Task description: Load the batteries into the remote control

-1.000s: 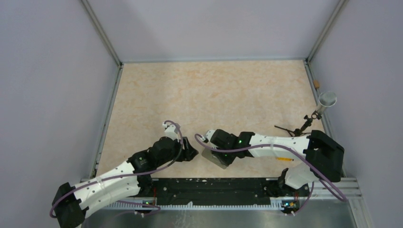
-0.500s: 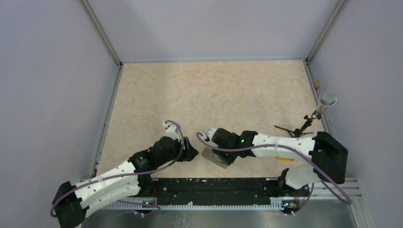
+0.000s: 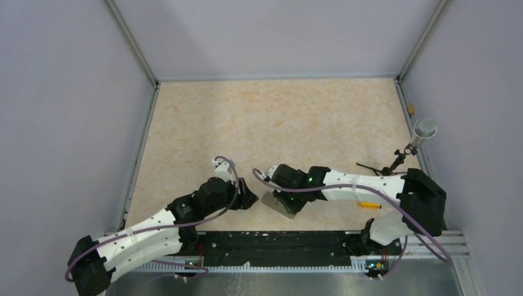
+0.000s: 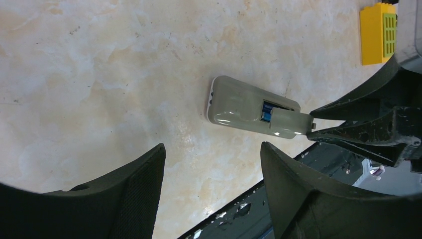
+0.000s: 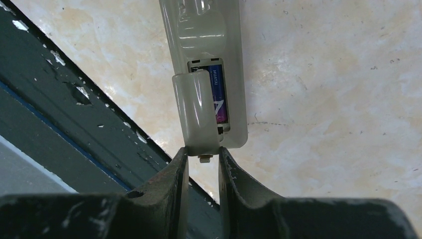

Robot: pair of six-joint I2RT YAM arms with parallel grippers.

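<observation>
Next: cover (image 5: pixel 195 109) — batteries (image 5: pixel 218 94) seated.
Square it to remote control (image 5: pixel 209 30) recess — right gripper (image 5: pixel 201 158) pinching its tip; left gripper (image 4: pixel 211 149) wide, empty.

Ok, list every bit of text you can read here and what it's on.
"HUATAI": small print along the blue battery lying in the remote.
"A": a large white letter on the same battery; any further letters are hidden by the cover.
The yellow block shows no readable marks.
No other text can be made out in any view.
</observation>
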